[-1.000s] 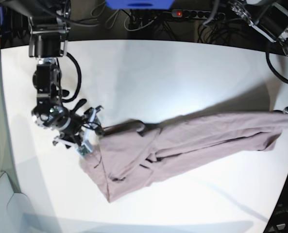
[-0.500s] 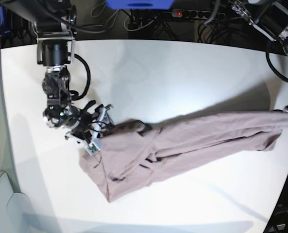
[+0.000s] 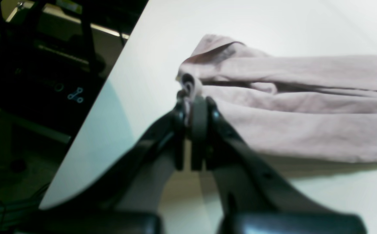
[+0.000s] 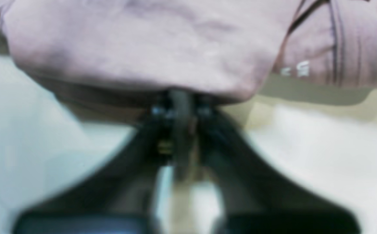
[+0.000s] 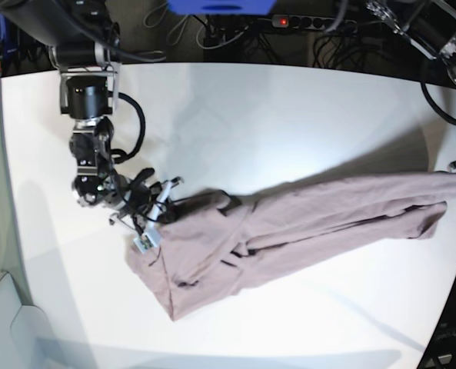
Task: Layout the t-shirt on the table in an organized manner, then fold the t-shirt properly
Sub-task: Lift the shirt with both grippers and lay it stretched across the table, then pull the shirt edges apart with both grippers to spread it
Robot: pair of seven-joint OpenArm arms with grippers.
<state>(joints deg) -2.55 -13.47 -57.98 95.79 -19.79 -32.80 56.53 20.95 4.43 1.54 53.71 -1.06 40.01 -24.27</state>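
**Both arms pinch the shirt ends, ready to spread it**

At the left of the base view, the right gripper point(image 5: 152, 217) sits at the bunched end of the t-shirt point(image 5: 289, 231). Its wrist view is blurred, but its jaws look closed, with a fold of cloth draped right over their tips; whether cloth is actually caught between them cannot be told for sure.

The shirt lies across the middle of the worktop point(image 5: 251, 123) as a long, twisted band, wide and folded over itself on the left, narrowing toward the right edge.

At the far right, the left gripper point(image 3: 193, 107) has its jaws shut tight on a small rolled bit of the shirt's edge, close to the worktop's rim.

The step in hand appears to be the laying out. To do it well, the two arms should probably draw apart gently until the band goes taut, then lift a little so the twist can fall open. Pulling hard risks slipping the thin pinch on the right, or dragging the cloth off the rim.
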